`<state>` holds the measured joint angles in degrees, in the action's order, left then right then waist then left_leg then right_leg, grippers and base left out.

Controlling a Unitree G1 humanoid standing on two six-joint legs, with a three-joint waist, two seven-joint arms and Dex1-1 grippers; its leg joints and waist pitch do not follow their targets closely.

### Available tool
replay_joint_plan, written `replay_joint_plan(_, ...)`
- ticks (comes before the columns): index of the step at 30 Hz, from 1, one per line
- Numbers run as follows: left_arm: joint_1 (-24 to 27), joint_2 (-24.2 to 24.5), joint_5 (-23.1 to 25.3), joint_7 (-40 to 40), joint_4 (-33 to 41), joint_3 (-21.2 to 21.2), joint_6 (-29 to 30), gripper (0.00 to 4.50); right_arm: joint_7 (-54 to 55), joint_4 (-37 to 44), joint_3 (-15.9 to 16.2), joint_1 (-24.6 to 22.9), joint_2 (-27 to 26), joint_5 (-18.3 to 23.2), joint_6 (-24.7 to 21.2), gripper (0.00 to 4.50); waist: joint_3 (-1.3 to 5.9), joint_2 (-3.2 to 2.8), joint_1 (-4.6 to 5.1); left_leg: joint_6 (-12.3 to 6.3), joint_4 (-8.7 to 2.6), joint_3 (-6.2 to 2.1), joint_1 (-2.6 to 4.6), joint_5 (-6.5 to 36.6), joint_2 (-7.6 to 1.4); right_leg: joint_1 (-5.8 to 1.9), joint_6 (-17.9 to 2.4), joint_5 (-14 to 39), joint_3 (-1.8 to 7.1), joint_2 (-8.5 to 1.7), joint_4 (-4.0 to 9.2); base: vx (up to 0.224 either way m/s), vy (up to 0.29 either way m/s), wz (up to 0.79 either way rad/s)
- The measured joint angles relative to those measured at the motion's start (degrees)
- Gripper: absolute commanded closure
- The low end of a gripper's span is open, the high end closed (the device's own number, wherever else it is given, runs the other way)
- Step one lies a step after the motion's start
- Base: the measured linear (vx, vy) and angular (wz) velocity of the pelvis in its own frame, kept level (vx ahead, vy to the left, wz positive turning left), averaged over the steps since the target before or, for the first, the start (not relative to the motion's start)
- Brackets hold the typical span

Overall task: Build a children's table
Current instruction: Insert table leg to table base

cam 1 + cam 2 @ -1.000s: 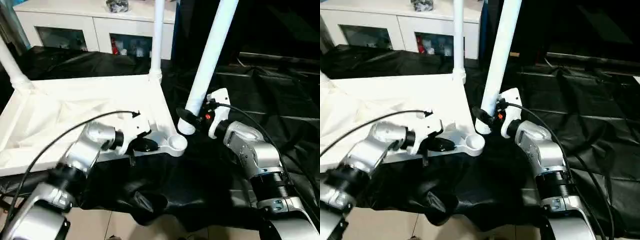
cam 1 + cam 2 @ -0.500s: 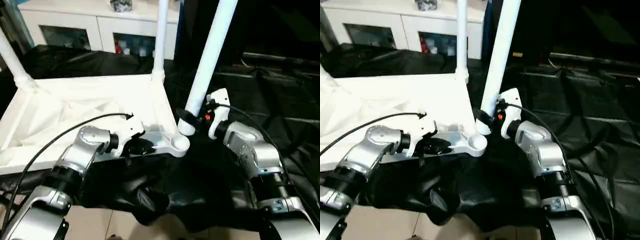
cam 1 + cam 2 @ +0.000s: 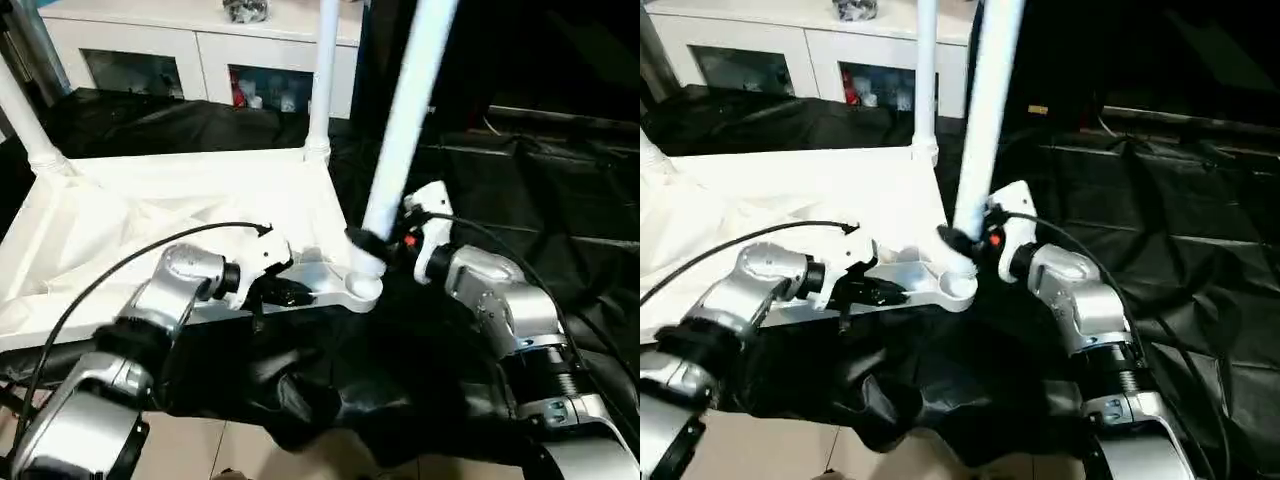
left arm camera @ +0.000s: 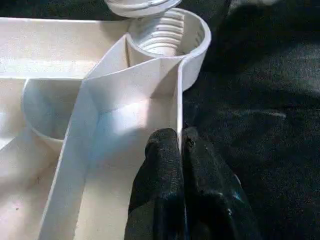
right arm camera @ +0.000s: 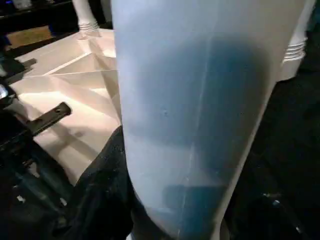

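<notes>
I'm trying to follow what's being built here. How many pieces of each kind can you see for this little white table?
Tabletop: 1
Legs standing in corner sockets: 2 (far left, far right)
Leg held by the right gripper over the near corner socket: 1
Total: 4 pieces

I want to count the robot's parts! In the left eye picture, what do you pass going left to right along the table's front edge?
Silver left forearm → black left gripper, pinching the white plastic tabletop's rim → round corner socket under the held white tubular leg → right gripper → silver right forearm.
</notes>
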<state>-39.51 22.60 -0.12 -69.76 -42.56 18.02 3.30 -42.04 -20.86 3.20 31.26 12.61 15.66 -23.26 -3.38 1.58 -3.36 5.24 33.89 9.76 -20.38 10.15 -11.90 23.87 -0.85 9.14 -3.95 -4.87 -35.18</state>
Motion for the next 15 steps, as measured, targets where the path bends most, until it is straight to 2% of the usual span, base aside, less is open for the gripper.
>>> replay_joint_plan(5,-1.08,0.81,1.31,-0.67,0.34,1.68,0.8,4.5,-2.67,0.0,1.92,0.01,0.73,0.09,-1.67,2.59,0.0,0.0,0.13,0.01,-0.02,-0.02,0.14,-0.01,-0.02,-0.08,0.0,0.0,0.0,0.01,-0.02,0.0,0.0,0.0)
replay_joint_plan(9,-0.96,1.71,1.78,-0.45,3.3,1.95,6.5,4.5,-5.23,0.0,2.99,0.01,2.15,0.24,-3.69,2.59,0.0,0.01,0.38,0.01,-0.02,-0.03,0.3,-0.01,-0.02,-0.22,0.3,0.18,0.01,0.02,-0.03,0.0,0.0,0.0)
replay_joint_plan(15,1.77,0.84,0.5,3.78,10.05,-0.58,17.73,4.5,-6.06,0.52,3.3,0.02,2.23,0.22,-4.22,2.59,0.0,0.02,0.89,0.01,0.0,-0.02,0.31,-0.01,-0.02,-0.21,0.31,0.18,0.04,0.01,0.03,0.0,0.0,0.0)
